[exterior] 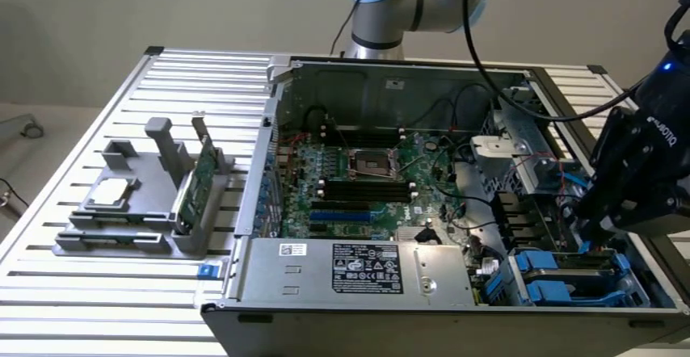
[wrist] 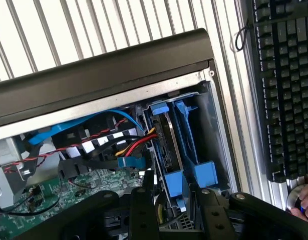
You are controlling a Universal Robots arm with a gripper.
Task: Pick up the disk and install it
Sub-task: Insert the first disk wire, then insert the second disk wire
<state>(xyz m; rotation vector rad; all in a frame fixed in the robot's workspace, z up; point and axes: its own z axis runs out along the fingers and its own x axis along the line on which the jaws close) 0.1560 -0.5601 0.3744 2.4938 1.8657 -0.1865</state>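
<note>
The gripper (wrist: 169, 200) is seen poised over the drive bay in the computer case's corner, its two dark fingers (wrist: 143, 210) set apart on either side of the disk (wrist: 166, 145), with nothing visibly clamped between them. The disk is shown standing on edge in the bay, its dark body framed by blue carrier rails (wrist: 174, 182); whether the fingers touch those rails cannot be told. A second blue carrier (wrist: 204, 172) is seated just beside it in the same bay. Red, yellow and black wires (wrist: 133, 145) and a blue cable (wrist: 101, 117) are gathered just next to the disk.

In the exterior view, the arm's black wrist (exterior: 636, 171) is lowered at the right edge of the frame, above the blue bay (exterior: 561, 276) in the lower right. The open case (exterior: 323, 308) is laid on a slatted metal table (exterior: 65, 292), with the green motherboard (exterior: 356, 187) exposed at centre. At the left of the frame, a grey fixture (exterior: 129, 228) is seen holding a small square chip (exterior: 111, 194) and a green circuit card (exterior: 192, 186) standing on edge. A keyboard (wrist: 284, 90) is visible beside the case in the wrist view.
</note>
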